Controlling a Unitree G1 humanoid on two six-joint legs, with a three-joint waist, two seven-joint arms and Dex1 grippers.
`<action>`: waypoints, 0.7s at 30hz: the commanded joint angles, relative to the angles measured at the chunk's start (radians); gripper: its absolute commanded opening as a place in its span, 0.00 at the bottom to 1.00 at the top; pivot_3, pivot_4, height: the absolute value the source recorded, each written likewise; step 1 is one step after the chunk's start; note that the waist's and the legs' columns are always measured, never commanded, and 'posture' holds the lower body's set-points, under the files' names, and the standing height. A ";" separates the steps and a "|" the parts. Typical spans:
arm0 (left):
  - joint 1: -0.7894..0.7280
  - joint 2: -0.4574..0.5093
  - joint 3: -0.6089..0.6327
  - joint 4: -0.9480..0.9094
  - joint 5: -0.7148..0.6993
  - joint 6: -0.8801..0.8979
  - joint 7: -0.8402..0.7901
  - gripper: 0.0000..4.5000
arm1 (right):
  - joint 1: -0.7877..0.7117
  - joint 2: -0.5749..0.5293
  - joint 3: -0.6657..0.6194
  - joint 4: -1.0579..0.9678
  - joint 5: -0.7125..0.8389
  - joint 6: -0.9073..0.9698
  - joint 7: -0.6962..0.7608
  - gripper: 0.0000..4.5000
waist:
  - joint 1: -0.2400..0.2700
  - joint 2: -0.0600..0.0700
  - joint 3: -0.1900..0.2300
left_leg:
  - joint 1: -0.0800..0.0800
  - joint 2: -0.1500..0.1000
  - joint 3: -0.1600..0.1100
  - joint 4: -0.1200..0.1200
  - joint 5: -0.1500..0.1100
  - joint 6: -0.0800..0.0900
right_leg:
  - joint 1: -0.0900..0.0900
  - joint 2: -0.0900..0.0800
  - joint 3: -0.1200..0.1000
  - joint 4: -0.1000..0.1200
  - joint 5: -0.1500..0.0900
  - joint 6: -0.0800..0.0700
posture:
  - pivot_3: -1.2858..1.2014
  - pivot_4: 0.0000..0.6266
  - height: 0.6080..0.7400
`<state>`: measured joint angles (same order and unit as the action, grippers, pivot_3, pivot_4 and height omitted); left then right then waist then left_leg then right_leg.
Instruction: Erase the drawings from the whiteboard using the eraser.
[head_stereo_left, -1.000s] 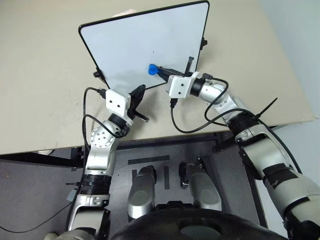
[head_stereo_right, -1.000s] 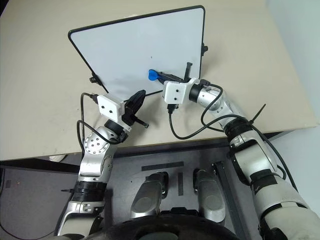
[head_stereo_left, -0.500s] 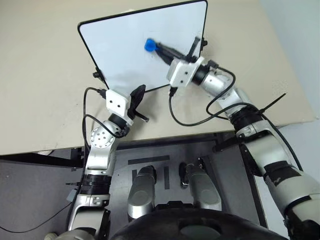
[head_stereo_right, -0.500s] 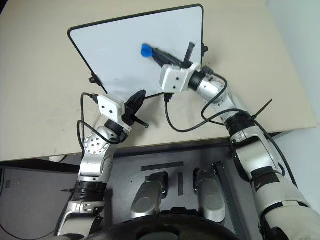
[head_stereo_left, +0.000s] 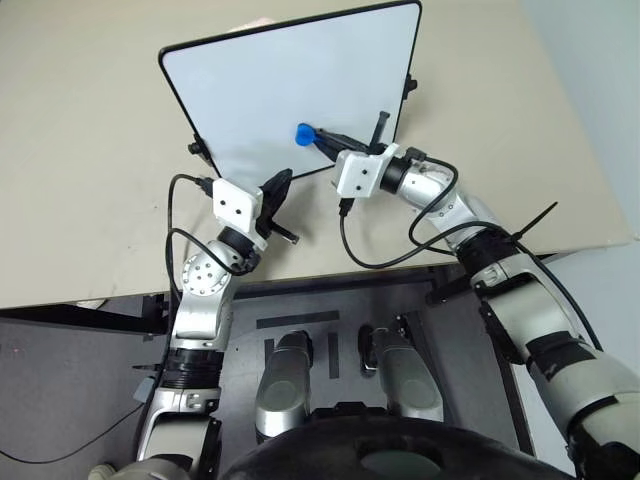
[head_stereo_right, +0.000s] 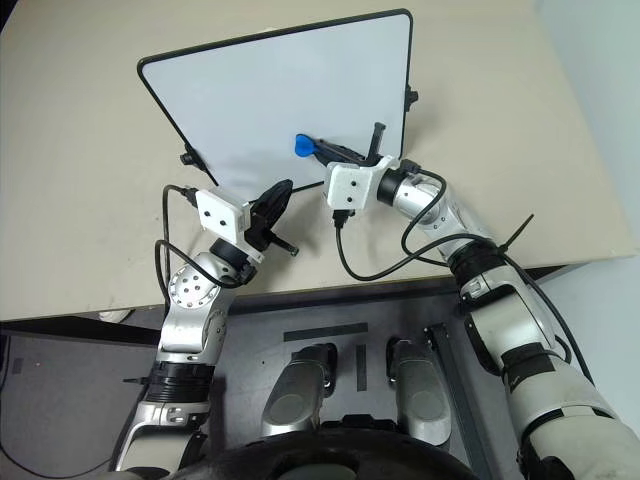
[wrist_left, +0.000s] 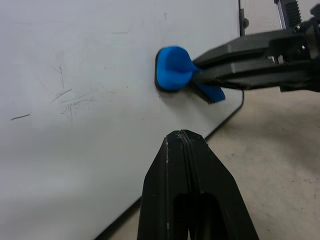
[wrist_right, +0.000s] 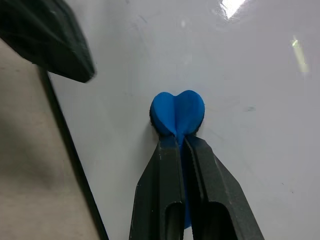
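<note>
From the eye views, the right end effector (head_stereo_left: 318, 138) is sitting lower on the board (head_stereo_left: 260, 80) than half a second ago, clenching the eraser (head_stereo_left: 304, 135). In the left wrist view, the left end effector (wrist_left: 184, 145) is staying clenched, empty. In the right wrist view, the eraser's long axis is running along the fingers (wrist_right: 165, 195), its head pressing the board.

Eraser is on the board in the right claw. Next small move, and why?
Probably another short wipe with the eraser pressed flat, heading toward the faint grey streaks left on the whiteboard. The right claw is shut on the eraser, whose tip touches the board. No blue scribble is visible, only that residue in the left wrist view.
</note>
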<state>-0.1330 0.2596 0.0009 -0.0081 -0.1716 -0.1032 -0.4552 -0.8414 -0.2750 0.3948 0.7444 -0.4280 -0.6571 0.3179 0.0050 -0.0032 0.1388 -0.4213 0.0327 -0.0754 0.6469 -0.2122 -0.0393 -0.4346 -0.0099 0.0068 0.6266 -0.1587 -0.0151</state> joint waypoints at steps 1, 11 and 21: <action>-0.008 0.001 0.005 -0.023 -0.005 -0.010 -0.003 0.00 | -0.018 -0.036 -0.093 -0.090 0.079 0.057 0.007 0.00 | 0.001 0.000 0.000 | 0.000 0.000 0.000 0.000 0.000 0.000 | 0.000 0.000 0.000 0.000 0.000 0.000 | 0.52 0.24 1.00; 0.006 0.010 0.005 -0.033 -0.013 -0.002 -0.015 0.00 | 0.329 -0.275 -0.136 -0.592 0.351 0.342 0.412 0.00 | 0.009 -0.001 0.000 | 0.000 0.000 0.002 0.001 0.004 0.007 | 0.002 0.000 0.000 0.000 -0.004 0.003 | 0.52 0.24 1.00; -0.015 0.050 0.030 -0.014 -0.035 0.005 -0.056 0.00 | 0.494 -0.396 -0.149 -0.830 0.511 0.752 0.635 0.13 | 0.001 -0.001 0.000 | 0.002 0.000 0.002 0.001 0.003 0.008 | 0.006 0.003 0.001 -0.001 -0.013 0.016 | 0.52 0.24 1.00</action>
<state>-0.1347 0.2983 0.0145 -0.0082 -0.1947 -0.0909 -0.5015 -0.3537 -0.6721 0.2571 -0.0348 0.0437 0.0417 0.9244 0.0063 -0.0044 0.1383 -0.4191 0.0325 -0.0739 0.6477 -0.2090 -0.0310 -0.4280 -0.0069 0.0075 0.6257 -0.1723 0.0012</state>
